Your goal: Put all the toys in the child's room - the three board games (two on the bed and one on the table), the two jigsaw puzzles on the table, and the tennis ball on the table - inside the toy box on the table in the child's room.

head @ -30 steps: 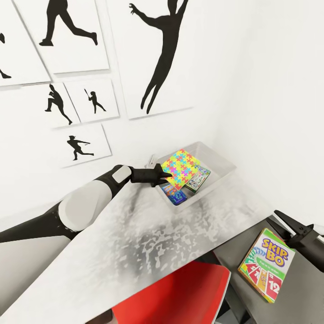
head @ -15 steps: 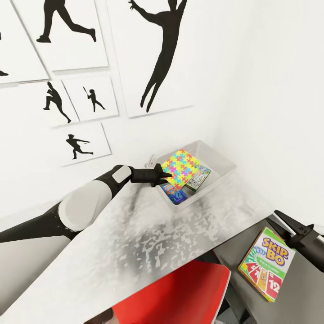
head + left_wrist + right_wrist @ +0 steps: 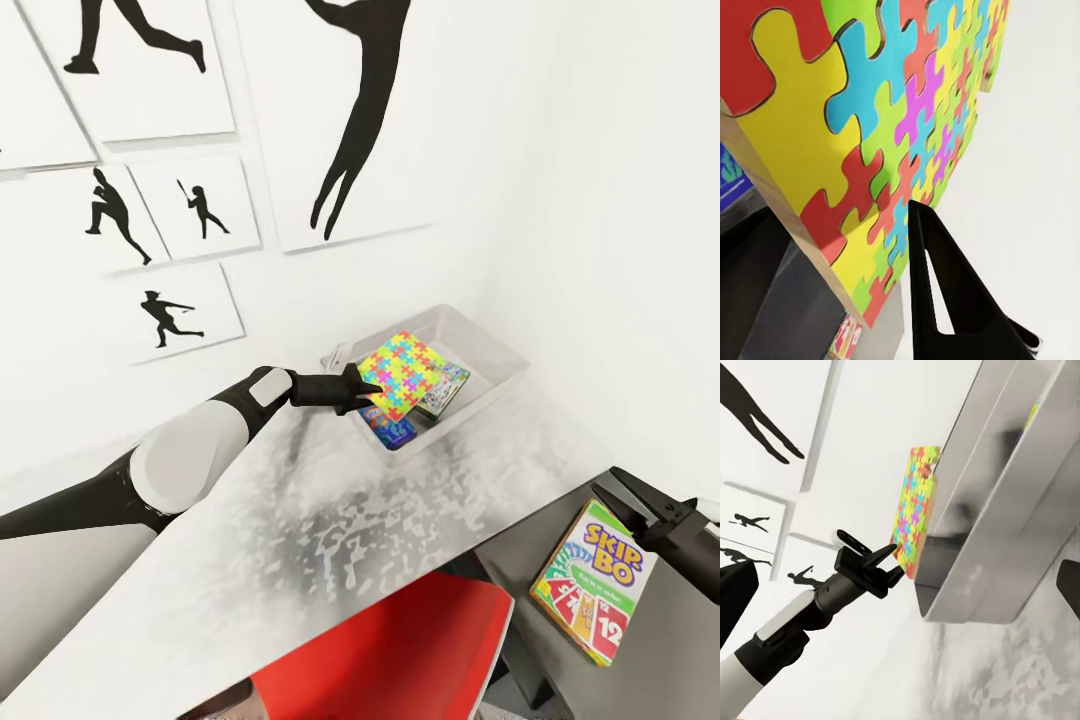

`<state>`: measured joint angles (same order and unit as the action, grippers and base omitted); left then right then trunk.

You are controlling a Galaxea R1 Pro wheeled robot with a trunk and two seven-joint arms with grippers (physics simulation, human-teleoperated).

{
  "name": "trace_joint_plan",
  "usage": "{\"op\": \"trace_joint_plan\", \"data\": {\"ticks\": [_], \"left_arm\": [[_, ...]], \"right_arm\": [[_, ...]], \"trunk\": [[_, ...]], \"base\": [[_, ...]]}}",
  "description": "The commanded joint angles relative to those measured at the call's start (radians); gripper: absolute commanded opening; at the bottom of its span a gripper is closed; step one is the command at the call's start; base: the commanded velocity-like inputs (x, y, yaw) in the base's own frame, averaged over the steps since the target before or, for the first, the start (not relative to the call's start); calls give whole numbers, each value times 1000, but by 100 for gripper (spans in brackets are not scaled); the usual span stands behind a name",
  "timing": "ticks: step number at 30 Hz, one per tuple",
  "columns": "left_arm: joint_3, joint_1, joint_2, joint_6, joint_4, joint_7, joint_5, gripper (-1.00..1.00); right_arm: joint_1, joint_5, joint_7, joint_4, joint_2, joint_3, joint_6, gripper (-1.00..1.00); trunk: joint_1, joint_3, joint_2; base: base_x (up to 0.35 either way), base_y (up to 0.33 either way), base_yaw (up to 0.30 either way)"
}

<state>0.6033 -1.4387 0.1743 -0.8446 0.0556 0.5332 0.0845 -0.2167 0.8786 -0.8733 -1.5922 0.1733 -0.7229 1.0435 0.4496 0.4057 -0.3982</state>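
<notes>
The tabletop (image 3: 400, 520) was pale and mottled, running into a corner of white walls hung with black ballplayer posters (image 3: 185, 210). A lower dark grey side unit (image 3: 680, 640) joined it at the right, and a red chair (image 3: 400, 660) stood pushed under its near edge.

The grey toy box (image 3: 500, 355) sat in the corner against the wall. The left hand (image 3: 362, 392) reached over its left rim, clenched on a corner of the puzzle (image 3: 402, 373), which was held tilted above the box. Beneath it in the box lay a blue game (image 3: 392, 428) and a green-pink game (image 3: 447, 385).

The Skip-Bo box (image 3: 592, 580) lay flat on the side unit, well apart from the toy box. The right hand (image 3: 615, 490) hovered just beside it with its fingers spread, holding nothing.
</notes>
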Motion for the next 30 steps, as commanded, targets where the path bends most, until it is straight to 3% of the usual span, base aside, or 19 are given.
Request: {"op": "trace_joint_plan", "data": {"ticks": [1, 8, 30], "left_arm": [[-5, 0, 0, 2, 2, 0, 9, -100], [-7, 0, 0, 74, -5, 5, 9, -100], [-21, 0, 0, 82, -7, 10, 8, -100]], "right_arm": [[-1, -5, -6, 0, 0, -1, 4, 100], [-1, -6, -6, 0, 0, -1, 4, 100], [0, -6, -6, 0, 0, -1, 4, 100]], "trunk": [[0, 3, -2], [0, 11, -2], [0, 12, -2]], "base": [[0, 0, 0], [8, -6, 0], [27, -49, 0]]}}
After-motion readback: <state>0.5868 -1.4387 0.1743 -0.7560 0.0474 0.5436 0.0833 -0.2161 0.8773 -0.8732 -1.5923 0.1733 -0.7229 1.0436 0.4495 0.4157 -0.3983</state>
